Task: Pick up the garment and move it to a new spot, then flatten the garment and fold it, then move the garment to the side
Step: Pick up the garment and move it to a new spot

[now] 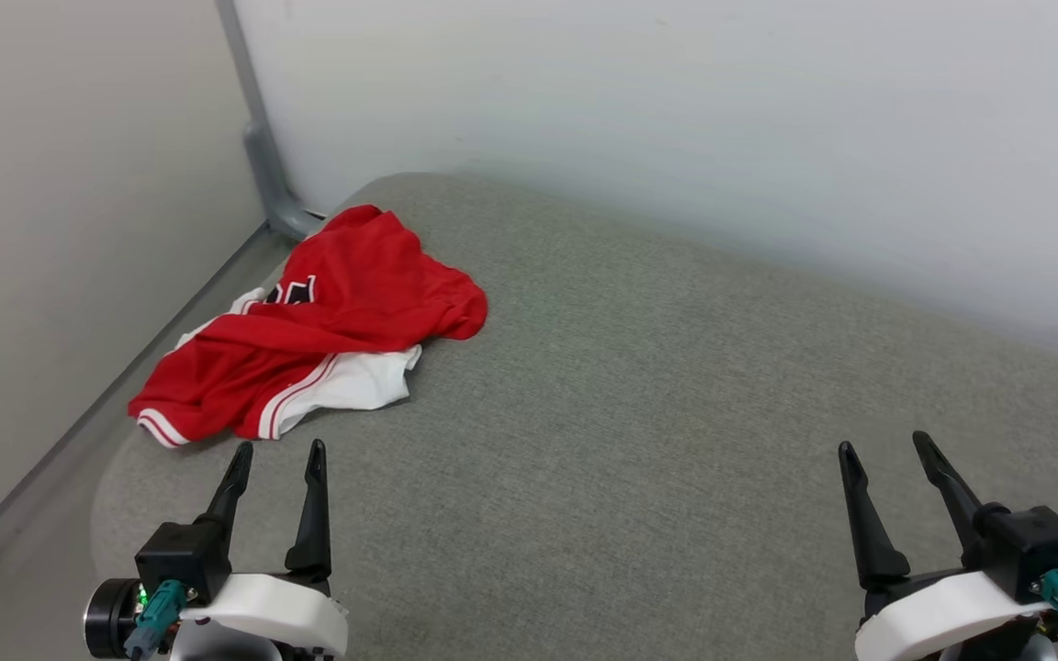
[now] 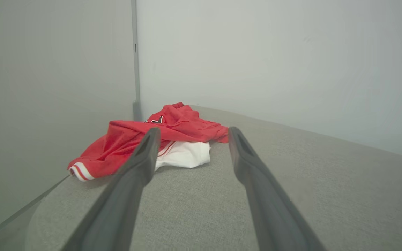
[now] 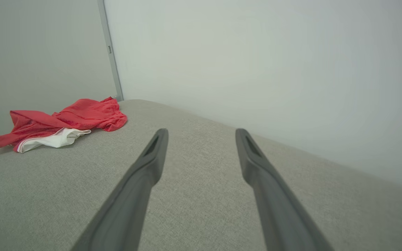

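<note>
left pincer [image 1: 280, 447], right pincer [image 1: 885, 442] both agape, empty; crumpled red garment [image 1: 327, 321] beyond, black lettering [image 1: 292, 292] unreadable.

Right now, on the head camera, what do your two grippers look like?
Left gripper and right gripper match: two long, tapered black fingers on a black block, a rounded white wrist shell, and a teal cable connector. A green light glows beside the left one's connector.

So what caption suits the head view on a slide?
Crumpled red jersey on grey fabric surface, left gripper and right gripper open, not touching it.
</note>
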